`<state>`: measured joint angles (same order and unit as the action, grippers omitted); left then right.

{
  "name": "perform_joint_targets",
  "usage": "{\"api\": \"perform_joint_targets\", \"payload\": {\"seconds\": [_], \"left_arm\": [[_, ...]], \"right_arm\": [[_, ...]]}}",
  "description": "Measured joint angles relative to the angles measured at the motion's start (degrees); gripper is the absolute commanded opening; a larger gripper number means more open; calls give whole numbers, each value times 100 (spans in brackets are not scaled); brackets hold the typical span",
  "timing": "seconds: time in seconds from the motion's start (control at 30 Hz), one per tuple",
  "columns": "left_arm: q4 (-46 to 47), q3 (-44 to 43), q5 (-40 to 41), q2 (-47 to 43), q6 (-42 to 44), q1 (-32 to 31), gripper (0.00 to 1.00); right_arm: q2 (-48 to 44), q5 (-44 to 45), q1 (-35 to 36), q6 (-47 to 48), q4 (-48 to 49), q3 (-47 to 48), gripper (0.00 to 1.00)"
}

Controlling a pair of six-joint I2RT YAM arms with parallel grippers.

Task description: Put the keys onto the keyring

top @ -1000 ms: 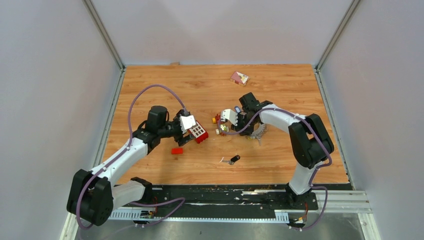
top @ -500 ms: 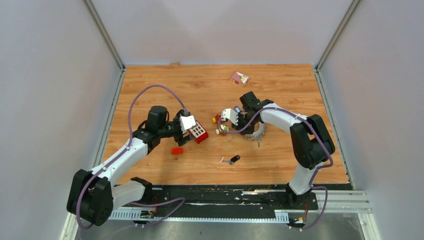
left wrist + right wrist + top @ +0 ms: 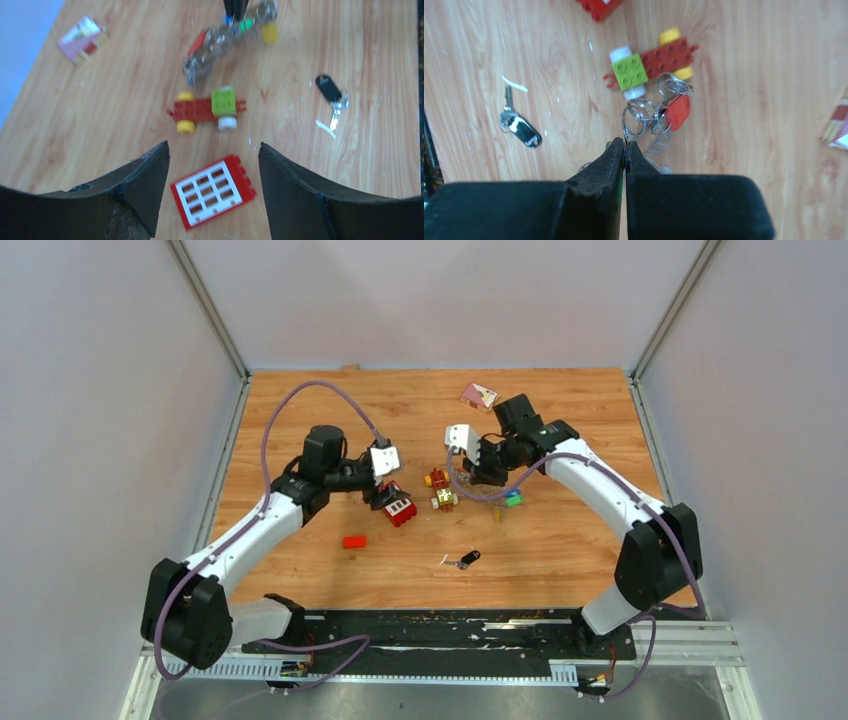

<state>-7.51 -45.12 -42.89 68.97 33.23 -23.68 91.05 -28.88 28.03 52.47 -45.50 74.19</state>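
Wooden tabletop [image 3: 300, 410]: loose black-headed key [image 3: 466, 559] lies nearward of both grippers, shaft pointing left.
Right gripper [image 3: 624, 145] is clenched on the keyring [image 3: 638, 116]; left gripper [image 3: 212, 150], released above a red window brick [image 3: 214, 197], looks free to fetch it.

A small toy car [image 3: 207, 109] of red plastic bricks, with yellow and white wheels and a green block on top, is seen on the wooden tabletop [image 3: 300, 410]. Left of it, just nearer the front edge, a red window-grid brick [image 3: 214, 190] is laid flat. A small red brick [image 3: 354, 541] is found farther left and nearer. A pink-and-white box [image 3: 82, 40] is set well beyond the car.
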Motion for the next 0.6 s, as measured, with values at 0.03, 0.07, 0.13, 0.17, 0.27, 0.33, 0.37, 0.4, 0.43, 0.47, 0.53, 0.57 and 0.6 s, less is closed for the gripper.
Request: {"api": "perform_joint_targets", "payload": {"seconds": [0.03,0.07,0.13,0.17,0.27,0.33,0.37,0.4,0.43,0.47,0.53,0.57,0.6], "left_arm": [[11,-216,-87,83,-76,-52,71],[26,-431,-179,160,-149,-111,70],[96,-772,-321,278,-289,-216,70],[136,-940,-378,339,-361,-278,70],[361,-1279,-503,472,-507,-463,70],[522,-1362,-566,529,-557,-555,70],[579,-1419,-616,588,-570,-608,70],[564,-1475,-651,649,-564,-645,70],[520,-1569,-686,743,-525,-691,70],[459,-1659,-704,837,-439,-730,69],[234,-1829,-741,1021,-203,-820,64],[127,-1880,-752,1088,-87,-861,61],[-7,-1930,-758,1156,33,-903,57]], "right_arm": [[-79,-101,0,-37,-13,87,0],[-170,-216,0,-81,-22,186,0],[-286,-420,0,-164,-37,365,0],[-321,-522,2,-205,-48,461,0],[-374,-833,2,-326,-37,636,0],[-382,-1047,2,-402,-24,656,0],[-382,-1145,2,-448,-26,656,0],[-382,-1209,2,-474,-26,656,0],[-382,-1294,2,-503,-26,656,0],[-382,-1368,2,-533,-20,656,0],[-382,-1499,2,-575,-7,656,0],[-382,-1554,2,-590,-7,656,0],[-389,-1604,2,-597,-2,656,0]]}}
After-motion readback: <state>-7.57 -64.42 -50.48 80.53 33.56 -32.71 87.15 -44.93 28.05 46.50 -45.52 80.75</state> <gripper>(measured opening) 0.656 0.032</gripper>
